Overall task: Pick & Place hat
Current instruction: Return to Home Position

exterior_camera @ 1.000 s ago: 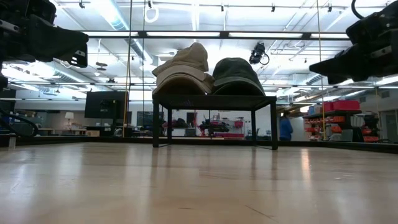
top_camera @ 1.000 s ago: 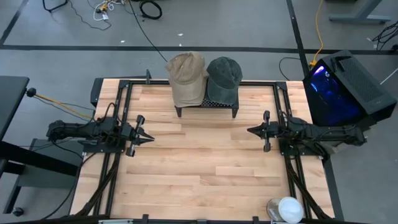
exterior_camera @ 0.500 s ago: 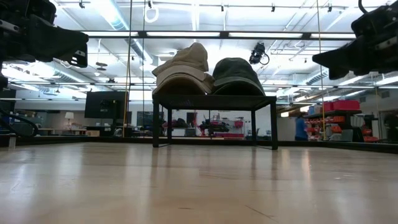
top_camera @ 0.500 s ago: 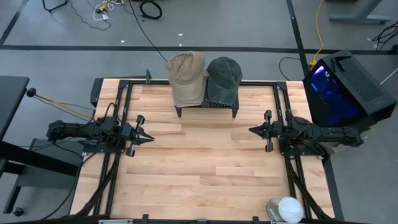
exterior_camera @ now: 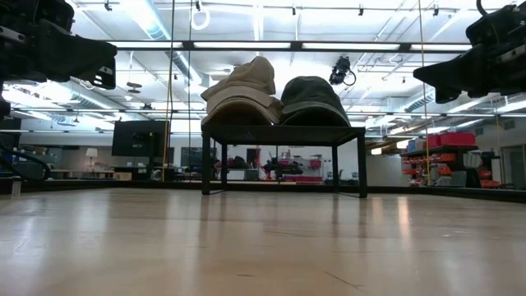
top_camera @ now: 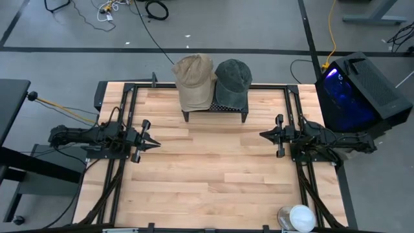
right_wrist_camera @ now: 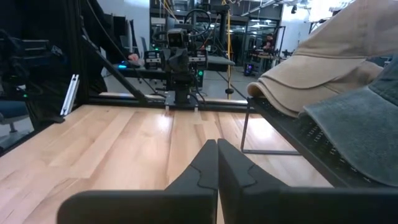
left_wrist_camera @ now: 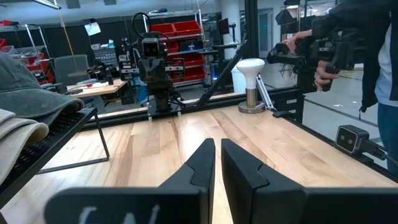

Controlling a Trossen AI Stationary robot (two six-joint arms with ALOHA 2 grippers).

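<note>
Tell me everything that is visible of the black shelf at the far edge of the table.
The shelf is a low black rack, metal by its look, with a perforated top and four thin legs. It stands upright at the middle of the table's far edge. In the high view, stacked tan caps cover its left part and a dark cap its right, touching each other.
</note>
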